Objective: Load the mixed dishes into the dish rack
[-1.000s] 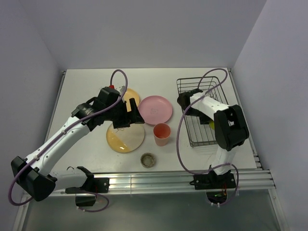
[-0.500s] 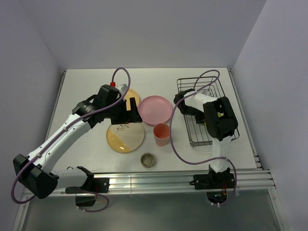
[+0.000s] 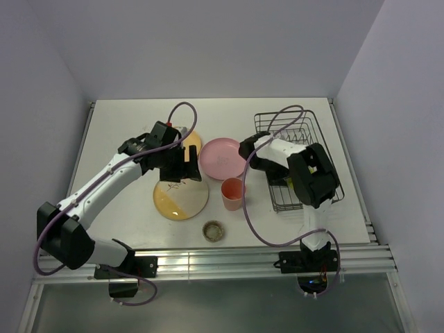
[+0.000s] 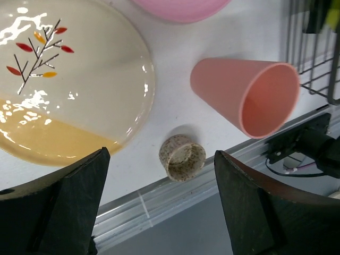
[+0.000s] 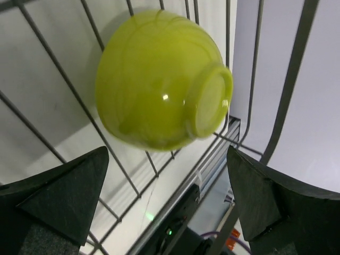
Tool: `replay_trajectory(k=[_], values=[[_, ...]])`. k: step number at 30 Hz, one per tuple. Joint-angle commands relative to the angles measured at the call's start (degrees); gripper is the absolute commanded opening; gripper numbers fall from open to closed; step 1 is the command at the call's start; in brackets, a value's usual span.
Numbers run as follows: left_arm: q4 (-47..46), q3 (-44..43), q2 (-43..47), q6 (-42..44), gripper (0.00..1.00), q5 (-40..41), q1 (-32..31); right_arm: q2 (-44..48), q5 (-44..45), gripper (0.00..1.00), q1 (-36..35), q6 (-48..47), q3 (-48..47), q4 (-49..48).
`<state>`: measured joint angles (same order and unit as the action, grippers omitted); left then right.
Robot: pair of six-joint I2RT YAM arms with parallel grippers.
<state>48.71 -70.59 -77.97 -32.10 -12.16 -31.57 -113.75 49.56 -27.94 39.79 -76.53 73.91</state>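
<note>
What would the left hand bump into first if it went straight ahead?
Most likely the small speckled grey bowl, centred ahead of the left hand. Depth is unclear, so it might reach the table beside it instead.

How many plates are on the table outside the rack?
3: orange plate at the back, partly under the left arm; pink plate right of it; cream plate in front. The right arm hides part of the rack.

white table [image 3: 222,118], pale lilac walls [image 3: 208,48] behind it and on both its sides (plain, matte), slotted aluminium rail [image 3: 229,258] along the table's near edge
</note>
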Motion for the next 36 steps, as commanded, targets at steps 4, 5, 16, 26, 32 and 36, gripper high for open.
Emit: replay_trajectory(k=[4, 5, 16, 26, 32, 36], values=[[0.6, -0.25, -4.02, 1.77, 0.83, 0.47, -2.34, 9.95, -7.97, 1.0, -3.17, 2.84, -5.82, 4.05], [0.42, -0.25, -4.81, 1.51, 0.83, 0.91, -2.88, 11.43, -8.51, 1.0, -3.34, 3.01, -6.95, 4.48], [0.25, -6.58, -10.62, 0.11, 0.81, 1.36, -7.18, 20.67, -14.66, 0.99, -3.43, 0.9, -7.15, 3.18], [2.44, -14.05, -17.9, -0.07, 0.8, 0.91, -11.32, 27.35, -18.09, 0.99, -0.89, -1.12, -4.85, -0.69], [4.29, -16.25, -22.12, 0.02, 0.78, 1.35, -12.37, 29.03, -19.68, 0.98, 0.52, -2.44, -7.83, -0.61], [3.76, -15.37, -24.77, 0.37, 0.69, 1.27, -13.69, 29.55, -19.85, 0.98, 0.96, -2.7, -9.6, -0.17]])
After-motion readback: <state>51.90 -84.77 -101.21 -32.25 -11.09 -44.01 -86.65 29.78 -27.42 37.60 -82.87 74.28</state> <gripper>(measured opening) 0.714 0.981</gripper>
